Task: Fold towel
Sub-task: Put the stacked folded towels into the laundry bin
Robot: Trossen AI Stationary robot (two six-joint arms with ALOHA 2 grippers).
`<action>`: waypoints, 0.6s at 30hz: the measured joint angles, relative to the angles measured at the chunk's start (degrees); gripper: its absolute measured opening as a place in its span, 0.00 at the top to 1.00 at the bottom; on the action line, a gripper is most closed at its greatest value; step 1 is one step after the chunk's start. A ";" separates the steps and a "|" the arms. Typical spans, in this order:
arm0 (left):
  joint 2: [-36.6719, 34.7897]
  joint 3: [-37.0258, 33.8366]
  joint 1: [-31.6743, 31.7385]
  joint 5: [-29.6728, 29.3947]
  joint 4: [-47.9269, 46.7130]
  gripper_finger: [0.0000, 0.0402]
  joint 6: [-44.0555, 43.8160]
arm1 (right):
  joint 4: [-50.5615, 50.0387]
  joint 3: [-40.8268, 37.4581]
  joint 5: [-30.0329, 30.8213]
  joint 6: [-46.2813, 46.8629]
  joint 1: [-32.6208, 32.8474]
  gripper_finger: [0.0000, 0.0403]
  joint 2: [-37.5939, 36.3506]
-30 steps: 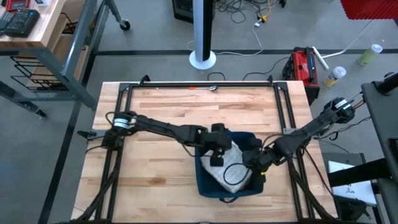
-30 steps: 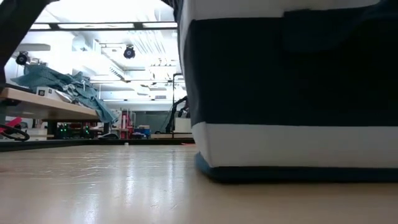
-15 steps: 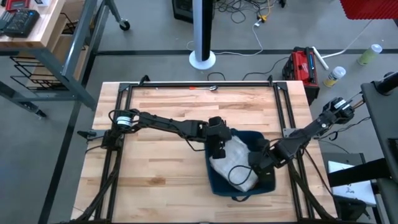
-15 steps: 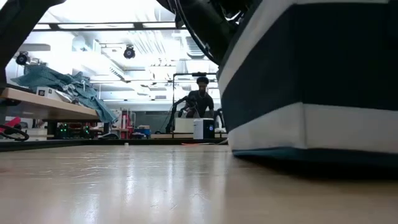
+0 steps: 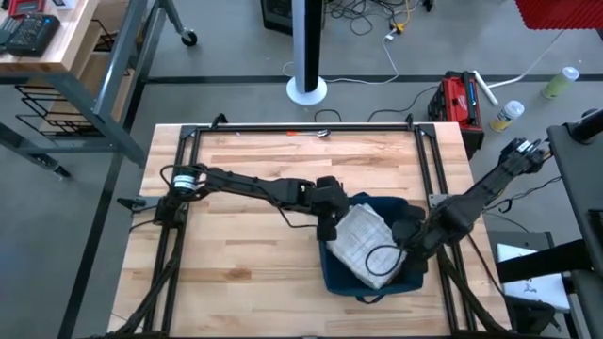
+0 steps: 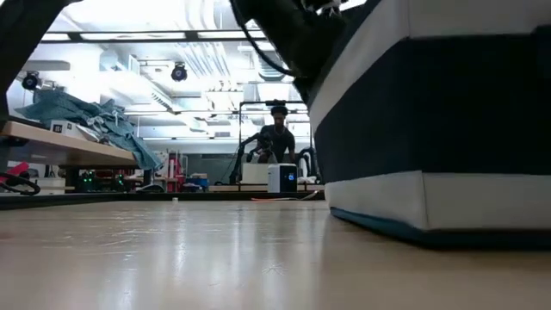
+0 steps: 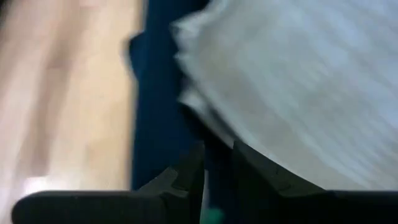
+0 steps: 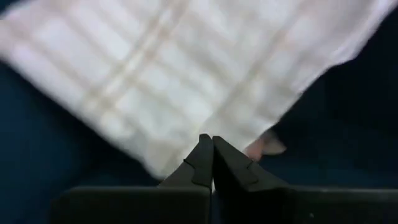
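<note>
1. Beyond the table, the low view shows me a bright workshop: a person (image 6: 277, 138) stands at a far bench in the middle of the frame, and a teal cloth (image 6: 90, 120) is heaped on a bench at the left.
2. From above I see the wooden table (image 5: 236, 273) filling the lower centre of the frame, with a white pole base (image 5: 307, 90) on the floor above it and a red toolbox (image 5: 460, 99) at the upper right.
3. A dark blue fabric bin (image 5: 350, 278) sits on the table at lower centre-right, with a pale checked cloth (image 5: 363, 240) bunched inside it. The bin stands upright on the wood; in the low view the bin fills the right side of the frame, with a white band along its lower edge.
4. My left gripper (image 5: 327, 222) reaches in from the left of the frame to the bin's upper-left edge. In its wrist view the fingers stand slightly parted with dark blue fabric between them, so it has hold of the bin.
5. My right gripper (image 5: 412, 247) comes in from the right of the frame to the bin's right edge. In its wrist view the fingertips (image 8: 203, 160) are pressed together under the pale cloth; they look pinched on its edge, though the view is too smeared to be sure.
</note>
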 joint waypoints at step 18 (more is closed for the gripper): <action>0.86 0.57 0.39 20.42 -6.83 0.81 7.91 | 11.25 -1.87 -4.36 -11.36 -3.93 1.00 3.44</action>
